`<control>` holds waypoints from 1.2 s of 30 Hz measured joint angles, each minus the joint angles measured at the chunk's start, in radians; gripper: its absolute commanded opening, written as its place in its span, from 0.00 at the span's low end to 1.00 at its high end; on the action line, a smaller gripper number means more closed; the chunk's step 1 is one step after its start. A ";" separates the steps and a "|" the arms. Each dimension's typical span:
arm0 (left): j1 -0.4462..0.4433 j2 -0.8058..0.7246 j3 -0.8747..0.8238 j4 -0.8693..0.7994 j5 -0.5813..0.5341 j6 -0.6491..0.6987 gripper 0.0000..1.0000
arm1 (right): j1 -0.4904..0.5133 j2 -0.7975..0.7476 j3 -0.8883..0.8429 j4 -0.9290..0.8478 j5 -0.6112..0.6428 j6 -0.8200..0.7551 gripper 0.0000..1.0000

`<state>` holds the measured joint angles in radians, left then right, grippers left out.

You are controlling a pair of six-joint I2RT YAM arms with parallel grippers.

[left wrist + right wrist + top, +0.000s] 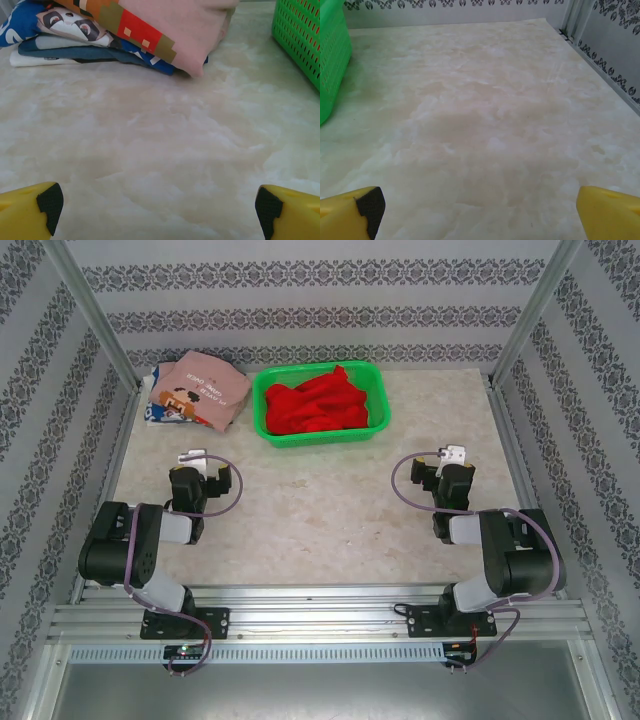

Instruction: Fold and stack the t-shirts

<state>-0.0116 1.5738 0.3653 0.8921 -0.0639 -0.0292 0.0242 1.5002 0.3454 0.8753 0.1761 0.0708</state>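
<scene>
- Both arm bases sit at the worktop's (320,520) near edge. The left gripper (193,455) and right gripper (452,453) hang over bare surface with nothing in them.
- At the far edge, the red t-shirt (320,405) lies crumpled in the green basket (320,438). The pink t-shirt (205,390) tops the folded white-blue t-shirt (152,412) in the far left corner.
- Left wrist: fingers (30,207) spread wide and empty, with the folded stack ahead.
- Right wrist: fingers (605,210) spread wide and empty, with the basket at the left.
</scene>
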 measured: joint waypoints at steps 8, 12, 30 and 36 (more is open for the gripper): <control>0.000 0.000 0.000 0.014 0.000 0.000 1.00 | 0.000 0.001 0.000 0.010 0.000 0.000 0.98; 0.000 0.000 0.000 0.014 0.000 0.000 1.00 | 0.000 0.001 0.002 0.012 0.000 0.000 0.98; -0.065 -0.268 0.073 -0.270 -0.043 0.005 1.00 | 0.125 -0.173 0.109 -0.288 0.085 -0.043 0.98; -0.178 -0.481 0.526 -0.609 0.023 -0.142 1.00 | 0.128 -0.360 0.397 -0.668 0.025 0.072 0.98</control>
<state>-0.1894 1.0927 0.8913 0.2832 -0.0410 -0.1711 0.1520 1.1397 0.7429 0.2070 0.2008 0.1429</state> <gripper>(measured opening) 0.997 0.982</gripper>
